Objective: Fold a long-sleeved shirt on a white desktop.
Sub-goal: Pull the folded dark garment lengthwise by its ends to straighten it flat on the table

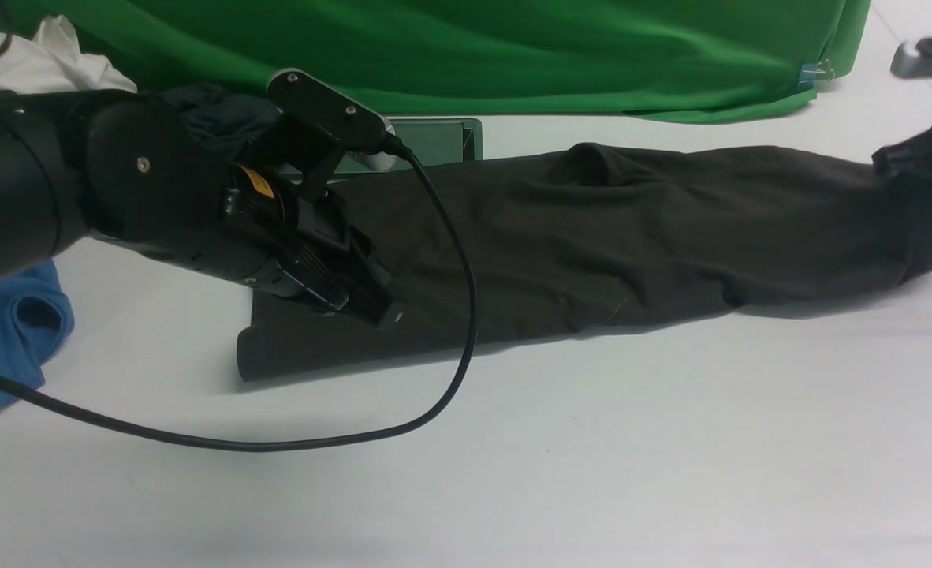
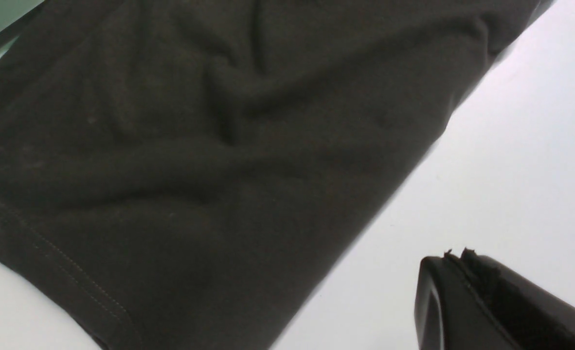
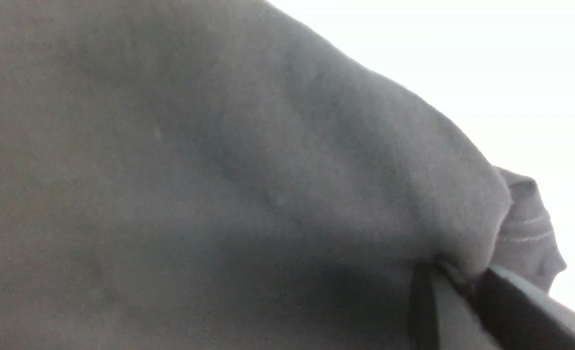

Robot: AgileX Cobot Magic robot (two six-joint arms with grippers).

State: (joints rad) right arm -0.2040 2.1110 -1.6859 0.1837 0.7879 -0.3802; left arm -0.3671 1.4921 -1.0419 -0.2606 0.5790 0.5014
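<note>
The long-sleeved shirt (image 1: 592, 237), black-brown cloth folded into a long band, lies left-to-right across the broad white desktop (image 1: 513, 473), its raised right end pinched in the black right gripper (image 3: 458, 279), while the black left gripper (image 1: 387, 315), jaws pressed together on nothing, hovers over its left hem end.

Backdrop: wrinkled green cloth backdrop (image 1: 513, 55) across the far side, its hem lying on the table.
Table: broad smooth white table (image 1: 592, 473), matt.
Left edge: crumpled blue garment (image 1: 9, 323); bunched white cloth (image 1: 48, 55) farther back.
Light: soft, even, with weak shadows.
</note>
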